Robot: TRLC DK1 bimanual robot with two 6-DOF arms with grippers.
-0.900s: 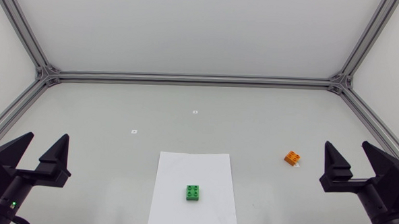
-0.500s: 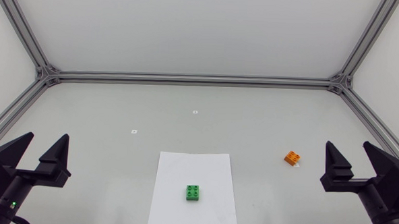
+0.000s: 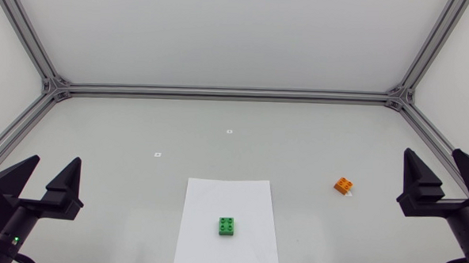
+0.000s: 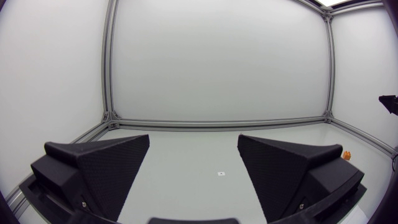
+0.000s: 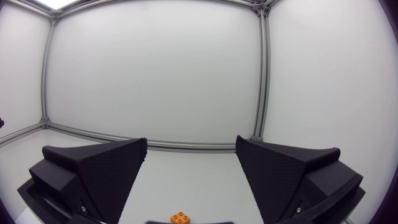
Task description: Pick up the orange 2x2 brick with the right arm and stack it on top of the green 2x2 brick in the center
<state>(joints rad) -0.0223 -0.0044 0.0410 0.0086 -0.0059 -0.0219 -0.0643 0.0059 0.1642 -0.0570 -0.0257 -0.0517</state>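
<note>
The orange 2x2 brick lies on the table right of the middle; in the right wrist view the orange brick shows low between the fingers, some way ahead. The green 2x2 brick sits on a white paper sheet at the centre front. My right gripper stands open at the right edge, apart from the orange brick. My left gripper stands open at the left edge with nothing between its fingers. In the left wrist view the orange brick is a small spot far off beside the gripper.
An aluminium frame runs along the table's back and sides. Two small white markers lie on the table behind the paper.
My right gripper has risen a little. The left arm and both bricks have kept still.
</note>
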